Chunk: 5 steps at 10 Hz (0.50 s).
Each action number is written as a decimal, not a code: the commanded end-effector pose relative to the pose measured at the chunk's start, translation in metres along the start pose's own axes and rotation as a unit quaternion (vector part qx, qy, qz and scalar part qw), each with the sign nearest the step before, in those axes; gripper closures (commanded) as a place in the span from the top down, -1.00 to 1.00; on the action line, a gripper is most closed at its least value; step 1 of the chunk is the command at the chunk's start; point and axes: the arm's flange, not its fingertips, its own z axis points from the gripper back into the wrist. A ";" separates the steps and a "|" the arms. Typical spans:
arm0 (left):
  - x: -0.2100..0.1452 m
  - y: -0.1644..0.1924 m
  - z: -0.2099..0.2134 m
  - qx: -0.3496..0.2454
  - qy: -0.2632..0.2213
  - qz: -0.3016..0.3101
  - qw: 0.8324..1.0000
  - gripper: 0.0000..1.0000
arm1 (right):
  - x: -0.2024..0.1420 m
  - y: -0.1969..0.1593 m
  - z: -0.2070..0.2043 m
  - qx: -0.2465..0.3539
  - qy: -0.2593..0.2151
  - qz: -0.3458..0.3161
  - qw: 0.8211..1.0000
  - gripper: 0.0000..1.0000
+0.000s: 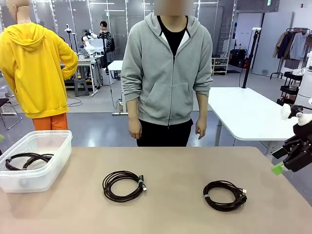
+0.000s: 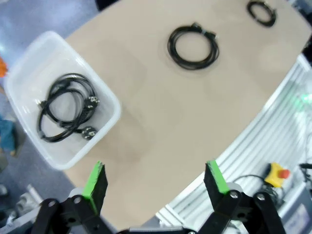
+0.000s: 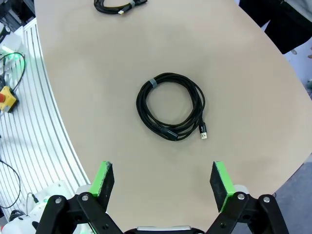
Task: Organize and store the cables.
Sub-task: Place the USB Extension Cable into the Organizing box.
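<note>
Our left gripper (image 2: 155,171) and right gripper (image 3: 161,169) gape wide, both empty; right hangs over coiled cable (image 3: 143,105) on table (image 3: 87,58). Light, floppy, springy loops: we'd pinch bundled strands near tie band (image 3: 153,82)

Two coiled cables (image 1: 124,185) on the table (image 1: 175,165) outside one clear bin (image 1: 61,158), one cord bundle (image 2: 66,105) with two plugs (image 2: 92,101) inside that bin, two people (image 1: 167,73) farther off than the bin, one left gripper (image 2: 156,183), one right gripper (image 3: 161,183).

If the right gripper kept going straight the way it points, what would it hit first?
Likely the coiled cable on the table, straight ahead of the right gripper; depth is hard to judge.
</note>
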 end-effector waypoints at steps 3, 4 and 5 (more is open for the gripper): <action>0.119 -0.105 -0.095 -0.035 0.047 -0.083 0.995 1.00 | 0.003 -0.002 0.000 -0.006 0.000 -0.013 1.000 1.00; 0.137 -0.126 -0.122 -0.052 0.053 -0.084 0.994 1.00 | 0.003 -0.002 0.000 -0.006 0.000 -0.013 1.000 1.00; 0.153 -0.151 -0.155 -0.070 0.066 -0.086 0.992 1.00 | 0.003 -0.002 0.000 -0.006 0.000 -0.013 1.000 1.00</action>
